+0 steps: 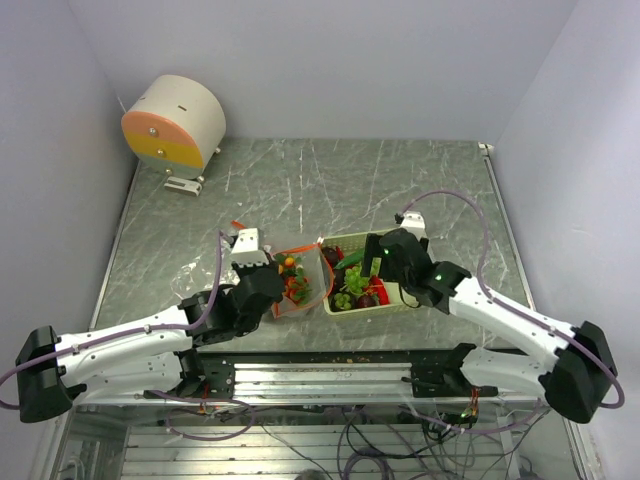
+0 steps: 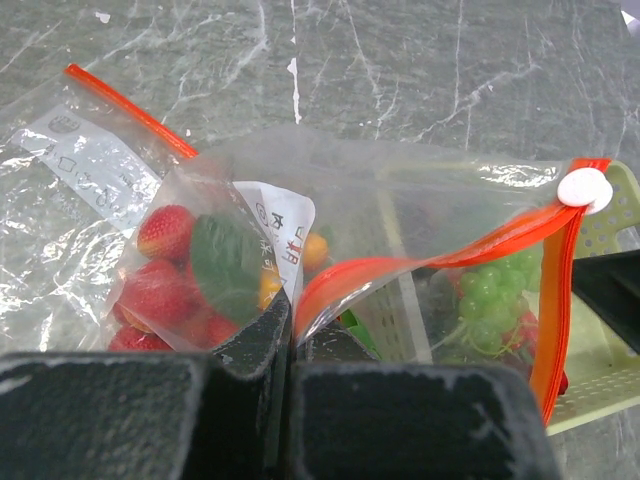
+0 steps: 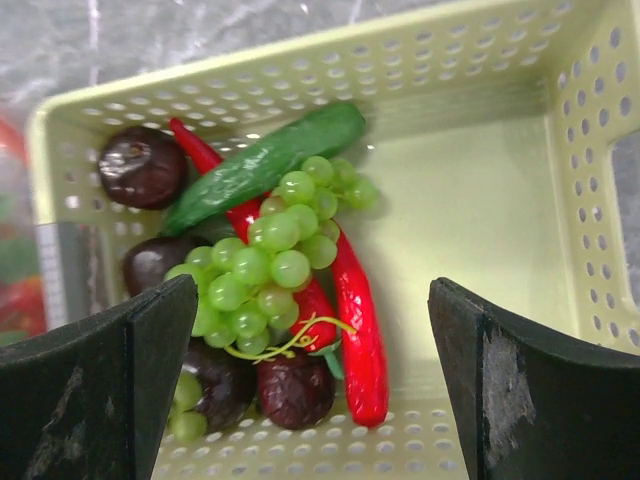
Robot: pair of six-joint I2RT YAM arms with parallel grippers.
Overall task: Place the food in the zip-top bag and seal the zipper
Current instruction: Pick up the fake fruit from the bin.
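Roughly midway, by the look of it. The left gripper (image 2: 290, 335) is pinching the zip-top bag (image 2: 420, 200) at its mouth, jaws pressed together on the edge by the orange-red zipper (image 2: 450, 255), and is holding that mouth lifted and gaping toward the basket (image 3: 480, 200). The bag is lying on the table (image 1: 400, 180) right beside the basket's left side, seemingly touching it.

Already sitting inside the bag: strawberries (image 2: 165, 235), an orange piece (image 2: 315, 250) and a dark green piece (image 2: 225, 265).

The right gripper (image 3: 310, 300) is hovering over the basket with jaws spread wide and nothing between them.

Waiting in the basket: green grapes (image 3: 270, 250), red chili peppers (image 3: 362, 330), a long green vegetable (image 3: 265, 160) and several dark purple pieces (image 3: 142, 166).

So part of the food is bagged and a fair share is not. The zipper is standing open, its two strips running apart, so sealing is not yet done. Probably next is picking from the basket.
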